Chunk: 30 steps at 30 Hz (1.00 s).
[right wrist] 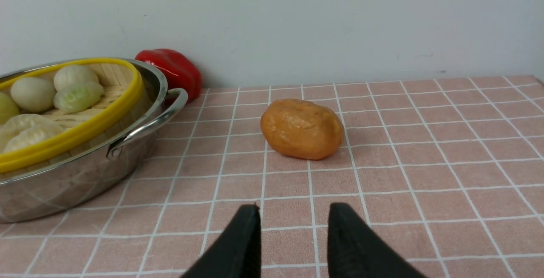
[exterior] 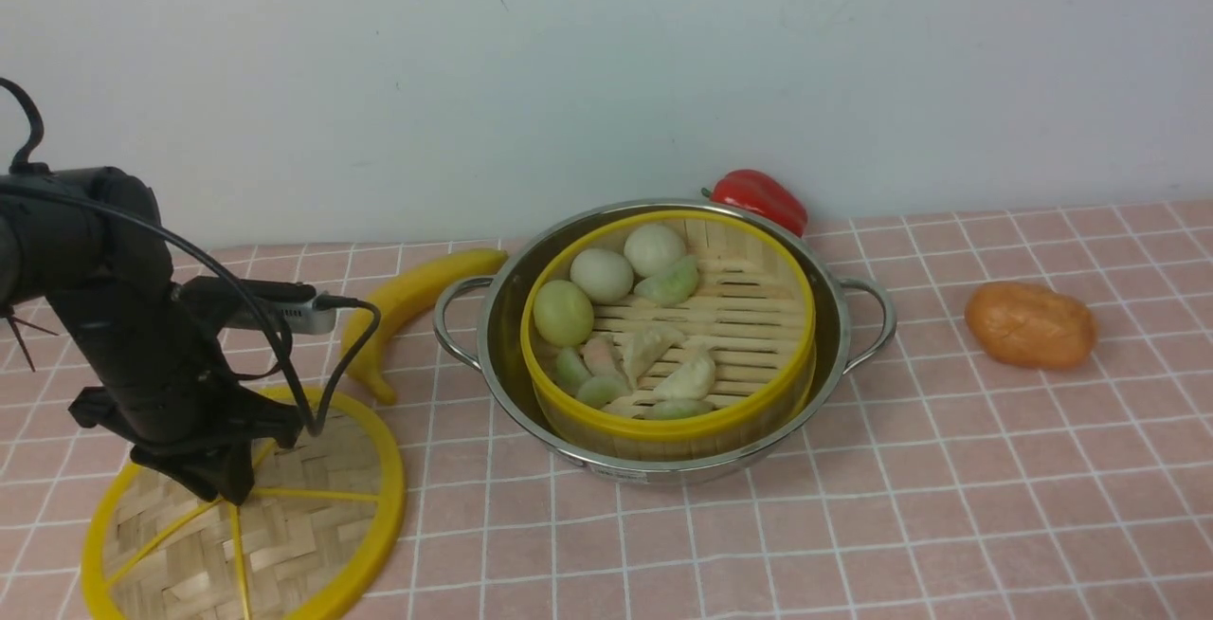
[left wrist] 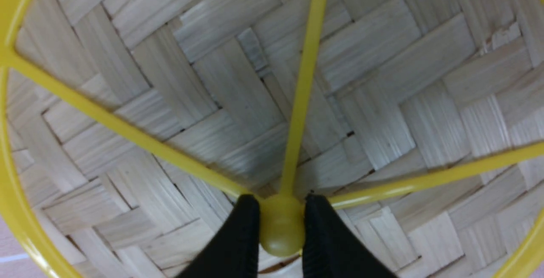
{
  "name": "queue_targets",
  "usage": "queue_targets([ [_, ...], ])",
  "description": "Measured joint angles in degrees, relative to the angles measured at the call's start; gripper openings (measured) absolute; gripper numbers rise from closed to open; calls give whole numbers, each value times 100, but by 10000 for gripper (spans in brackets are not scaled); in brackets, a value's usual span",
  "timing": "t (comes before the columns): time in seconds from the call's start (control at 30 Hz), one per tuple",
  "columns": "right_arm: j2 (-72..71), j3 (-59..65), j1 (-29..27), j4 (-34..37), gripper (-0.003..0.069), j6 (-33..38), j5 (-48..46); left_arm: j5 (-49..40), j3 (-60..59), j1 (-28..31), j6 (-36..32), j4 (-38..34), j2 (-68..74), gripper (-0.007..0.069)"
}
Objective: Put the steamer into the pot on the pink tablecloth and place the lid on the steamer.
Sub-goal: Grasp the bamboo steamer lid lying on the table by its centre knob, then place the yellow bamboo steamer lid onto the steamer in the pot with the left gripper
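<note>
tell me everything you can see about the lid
The lid is a flat round disc of pale woven bamboo with a yellow plastic rim and thin yellow spokes meeting at a hub. It lies on the pink tablecloth, left of the pot, apart from it. The left hand clasps the hub from both sides.

Plain pale greyish wall (exterior: 606, 61) behind.

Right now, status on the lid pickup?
Left gripper closed on lid hub, lid on cloth. Right gripper open, empty. Steamer seated in pot, uncovered. Banana beside pot's left handle, near the path.
</note>
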<state>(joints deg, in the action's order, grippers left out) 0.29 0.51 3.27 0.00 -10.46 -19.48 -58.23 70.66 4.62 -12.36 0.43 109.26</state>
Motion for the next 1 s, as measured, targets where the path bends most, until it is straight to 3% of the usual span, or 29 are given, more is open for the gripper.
queue_targets([
  [0.47, 0, 0, 0, 0, 243, 0, 0, -1070, 497, 106, -264, 442, -646, 117],
  [0.67, 0, 0, 0, 0, 243, 0, 0, -1113, 1095, 78, -592, -43, -1140, 117],
  [0.8, 0, 0, 0, 0, 243, 0, 0, -1153, 1973, -292, -969, -697, -1265, 117],
  [1.0, 0, 0, 0, 0, 243, 0, 0, -1189, 3002, -1150, -1443, -796, -1126, 117],
])
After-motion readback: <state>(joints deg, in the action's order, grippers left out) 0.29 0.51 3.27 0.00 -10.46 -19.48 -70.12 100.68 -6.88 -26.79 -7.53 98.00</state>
